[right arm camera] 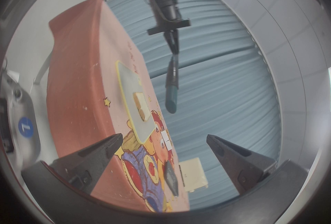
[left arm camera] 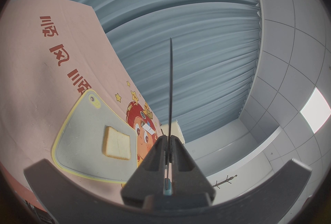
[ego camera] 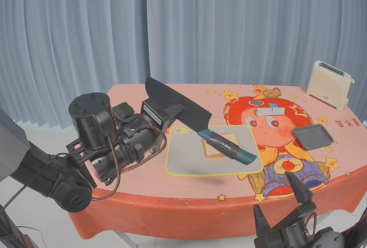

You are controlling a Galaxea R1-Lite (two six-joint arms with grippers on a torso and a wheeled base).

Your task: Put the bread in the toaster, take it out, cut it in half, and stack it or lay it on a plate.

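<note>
A slice of bread (ego camera: 214, 150) lies flat on the grey, yellow-rimmed cutting board (ego camera: 187, 159). My left gripper (ego camera: 172, 110) is shut on the black blade of a knife (ego camera: 179, 105). It holds the knife in the air over the board's far left, and the teal-tipped handle (ego camera: 229, 148) slants down across the bread. In the left wrist view the blade (left arm camera: 170, 90) stands edge-on between the fingers, with the bread (left arm camera: 117, 143) off to one side. My right gripper (ego camera: 281, 203) is open and empty, off the table's near right edge. The cream toaster (ego camera: 329, 84) stands at the far right corner.
A dark grey rectangular plate (ego camera: 312, 136) lies right of the board, in front of the toaster. Small white and blue blocks (ego camera: 270, 110) sit on the tablecloth behind the board. The table's front edge runs just ahead of my right gripper.
</note>
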